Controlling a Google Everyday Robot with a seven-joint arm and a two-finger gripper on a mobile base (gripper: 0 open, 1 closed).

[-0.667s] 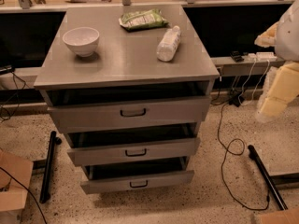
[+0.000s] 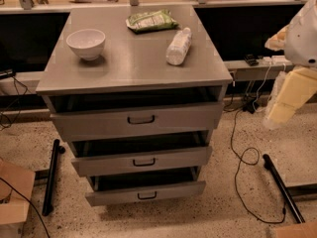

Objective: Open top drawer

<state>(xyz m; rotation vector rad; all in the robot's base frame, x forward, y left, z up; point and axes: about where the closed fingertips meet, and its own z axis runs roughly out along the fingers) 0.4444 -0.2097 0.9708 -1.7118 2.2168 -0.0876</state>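
The top drawer (image 2: 138, 122) is the widest grey metal front under the cabinet top, with a small dark bracket handle (image 2: 141, 119) at its centre. It stands pulled out a little, with a dark gap above its front. My gripper (image 2: 285, 100) is at the right edge of the camera view, a pale yellowish part hanging below the white arm (image 2: 303, 33). It is well to the right of the drawer, well above its height, and touches nothing.
The middle drawer (image 2: 143, 161) and bottom drawer (image 2: 146, 195) also stand slightly out. On the cabinet top are a white bowl (image 2: 86, 43), a green bag (image 2: 151, 20) and a lying plastic bottle (image 2: 178, 46). Cables (image 2: 237, 157) and black bars (image 2: 51, 176) lie on the floor.
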